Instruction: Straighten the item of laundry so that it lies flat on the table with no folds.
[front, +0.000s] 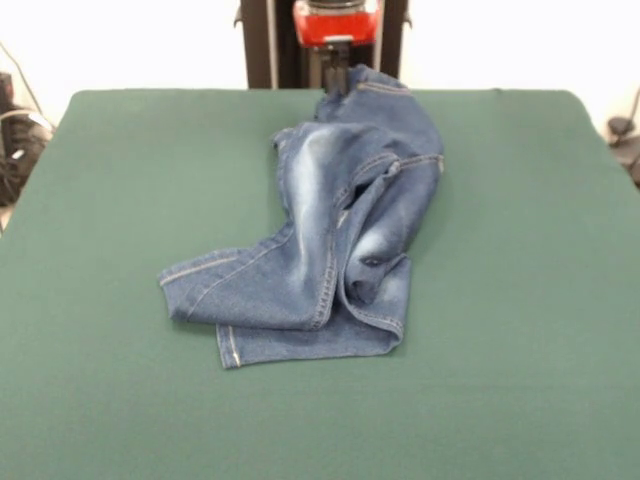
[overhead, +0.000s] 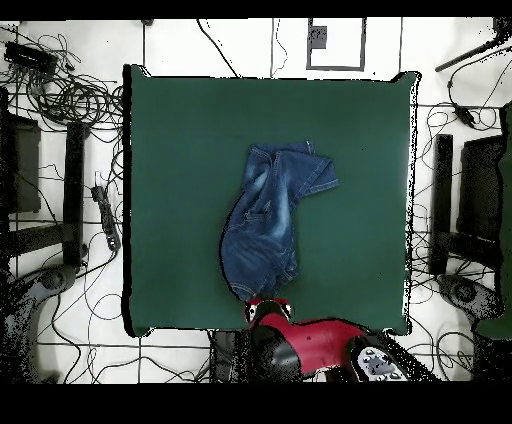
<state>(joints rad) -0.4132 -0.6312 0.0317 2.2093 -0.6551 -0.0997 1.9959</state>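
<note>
Green table (front: 520, 300), cables on floor around it. Jeans (front: 330, 230) crumpled mid-table, legs folded over each other, waist end toward robot. Gripper (front: 337, 78) at waist end, clenched. Denim soft, moderately heavy, non-slippery; hems offer best hold.

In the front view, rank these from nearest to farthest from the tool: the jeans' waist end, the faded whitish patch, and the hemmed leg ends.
1. Waist end, directly beside the tool, at the table's far edge.
2. Faded whitish patch, mid-table.
3. Hemmed leg ends, toward the camera.
</note>
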